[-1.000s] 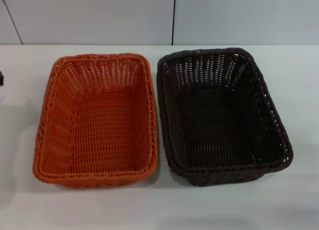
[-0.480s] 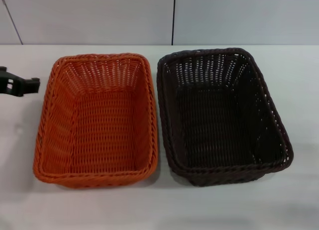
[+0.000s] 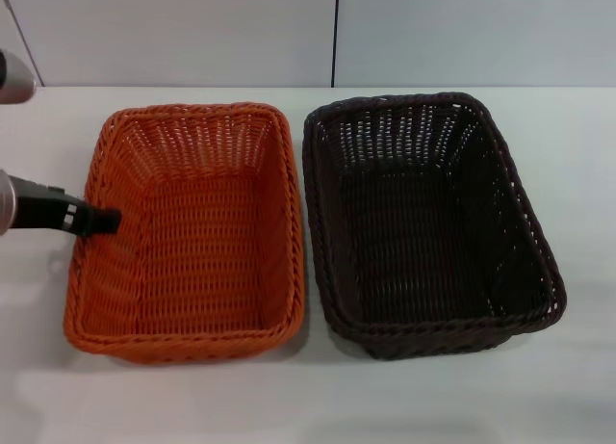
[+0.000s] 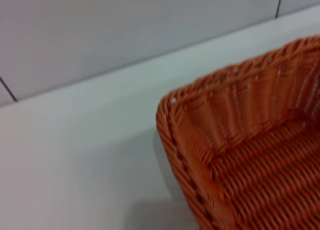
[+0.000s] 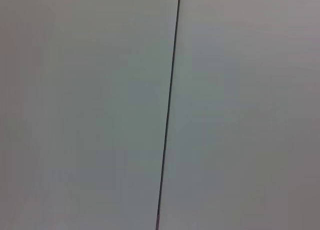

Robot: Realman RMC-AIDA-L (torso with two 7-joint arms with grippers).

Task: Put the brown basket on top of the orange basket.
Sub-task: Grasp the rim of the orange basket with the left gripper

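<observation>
The brown basket (image 3: 430,227) is sitting on the table (image 3: 577,155), just beside the orange basket (image 3: 188,237) — nothing stacked yet; the left gripper (image 3: 96,220) is hovering at the orange rim — jaw state unclear; right gripper out of view.

A white table (image 3: 318,405) spreads flat beneath and all round the gripper, bare along its near edge. Beyond the gripper, at the table's far edge, a pale wall (image 3: 192,30) rises, split by a thin dark vertical seam (image 3: 335,35). The right wrist view shows only that wall and its seam (image 5: 169,110).
</observation>
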